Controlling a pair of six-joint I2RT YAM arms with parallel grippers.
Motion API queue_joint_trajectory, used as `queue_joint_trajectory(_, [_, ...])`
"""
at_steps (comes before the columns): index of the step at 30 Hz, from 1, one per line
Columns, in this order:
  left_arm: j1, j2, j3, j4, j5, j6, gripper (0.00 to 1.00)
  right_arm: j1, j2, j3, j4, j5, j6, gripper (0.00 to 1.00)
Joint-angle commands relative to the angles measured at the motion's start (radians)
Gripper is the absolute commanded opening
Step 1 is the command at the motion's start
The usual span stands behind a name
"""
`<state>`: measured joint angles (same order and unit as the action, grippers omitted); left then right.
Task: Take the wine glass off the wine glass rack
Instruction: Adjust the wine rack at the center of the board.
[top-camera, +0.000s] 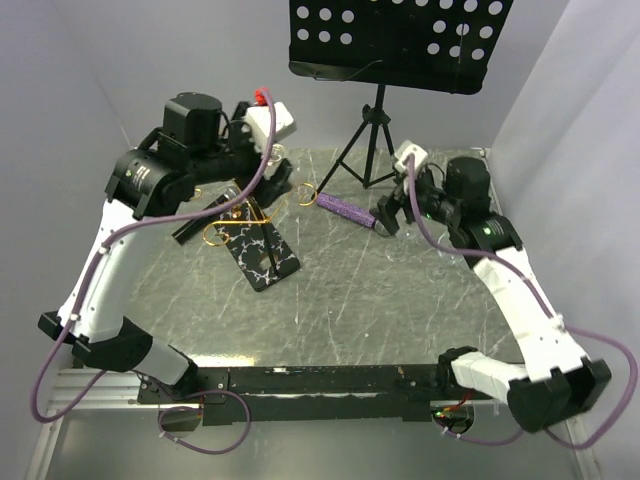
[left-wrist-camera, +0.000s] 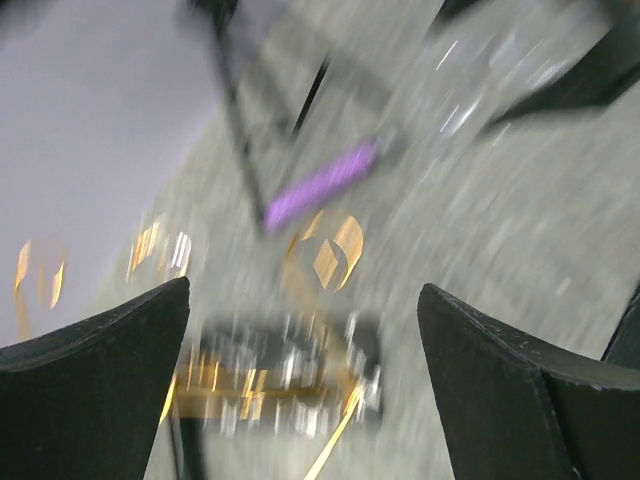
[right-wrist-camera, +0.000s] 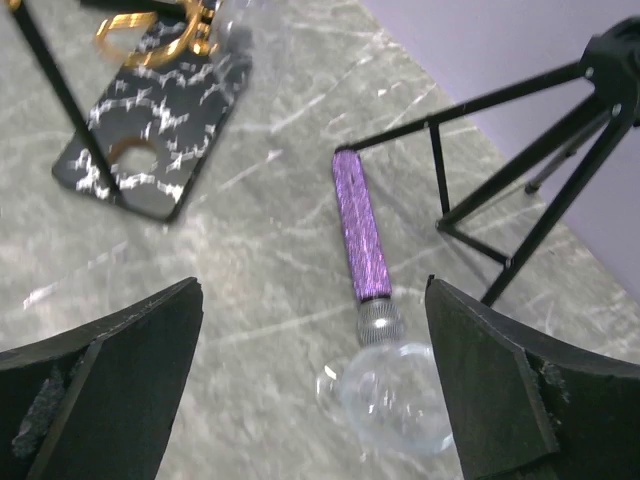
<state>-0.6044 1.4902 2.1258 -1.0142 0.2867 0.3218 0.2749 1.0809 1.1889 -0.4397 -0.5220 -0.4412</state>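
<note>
The wine glass (right-wrist-camera: 395, 395) is clear and lies on its side on the marble table, off the rack, its bowl against the head of a purple microphone (right-wrist-camera: 358, 225). My right gripper (right-wrist-camera: 312, 290) is open and empty high above the glass, which lies nearer its right finger. The wine glass rack (top-camera: 258, 255) has a black white-veined base and gold curled arms (top-camera: 228, 222); its base also shows in the right wrist view (right-wrist-camera: 150, 120). My left gripper (top-camera: 278, 180) is open and empty above the rack's far side. The left wrist view is blurred, showing a gold curl (left-wrist-camera: 325, 250).
A black tripod music stand (top-camera: 375, 120) stands at the back, its legs (right-wrist-camera: 520, 150) close behind the microphone (top-camera: 345, 210) and the glass. Purple cables hang from both arms. Grey walls close in the table at the back and sides.
</note>
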Motion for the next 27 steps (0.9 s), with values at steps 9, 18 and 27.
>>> queue_joint_trajectory(9, [0.172,-0.182,-0.326,-0.302,-0.089,0.077,1.0,0.161,0.381,0.297,0.236,0.286,0.077,0.92])
queue_joint_trajectory(18, [0.186,-0.168,-0.391,-0.291,-0.185,0.095,1.0,0.196,0.606,0.472,0.245,0.361,0.108,0.77])
queue_joint_trajectory(27, [0.193,-0.173,-0.417,-0.294,-0.322,0.129,1.0,0.267,0.577,0.4,0.231,0.32,0.093,0.77])
